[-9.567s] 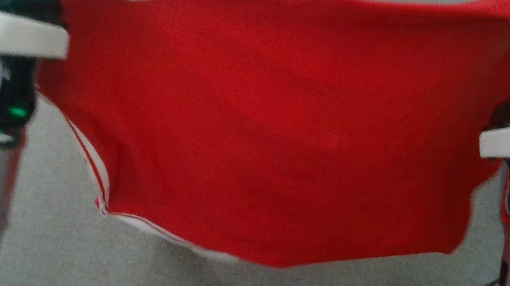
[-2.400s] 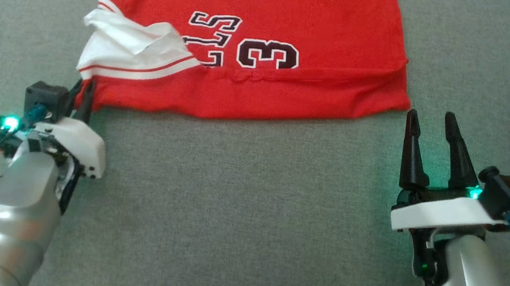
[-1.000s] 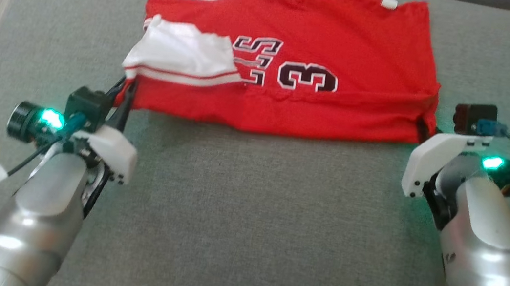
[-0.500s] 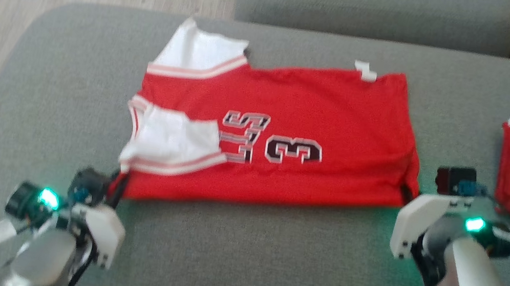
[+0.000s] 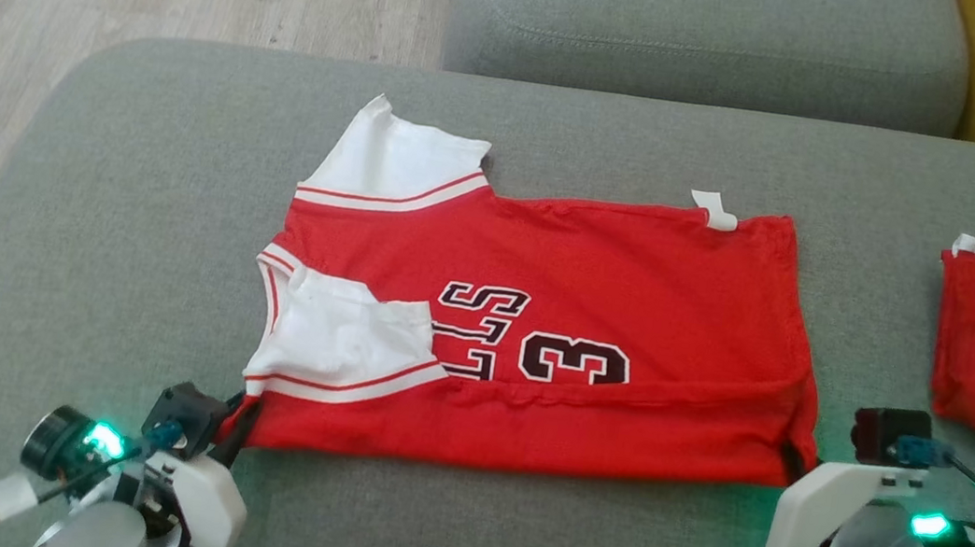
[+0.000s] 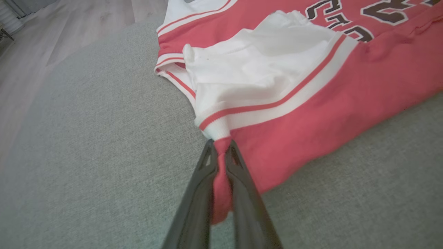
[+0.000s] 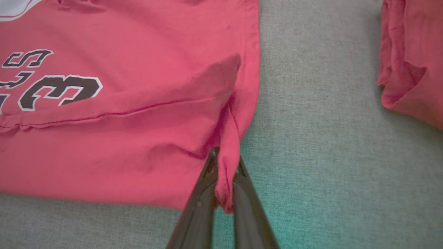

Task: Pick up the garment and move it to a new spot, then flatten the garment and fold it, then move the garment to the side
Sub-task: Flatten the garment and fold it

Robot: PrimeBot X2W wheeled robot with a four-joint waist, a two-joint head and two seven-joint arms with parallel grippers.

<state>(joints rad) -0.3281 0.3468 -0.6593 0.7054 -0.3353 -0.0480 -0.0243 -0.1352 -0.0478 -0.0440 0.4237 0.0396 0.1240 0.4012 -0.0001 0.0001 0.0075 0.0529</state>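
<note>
Left gripper: fingers pinched on the jersey's sleeve-side corner, white sleeve flopped over just past the tips. Jersey lies flat on the grey cushion, ahead of both finger pairs. Right gripper: pinched on the hem corner. Suggest pulling both corners evenly and low, to tension out the ridge between them. Layers per pinch unclear. Lettering part-covered. Red cloth right of the right fingers is cut off.

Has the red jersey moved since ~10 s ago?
Yes. Down: the jersey hung above the grey cushion; now it lies on it, near corners clamped by the left gripper and right gripper.
</note>
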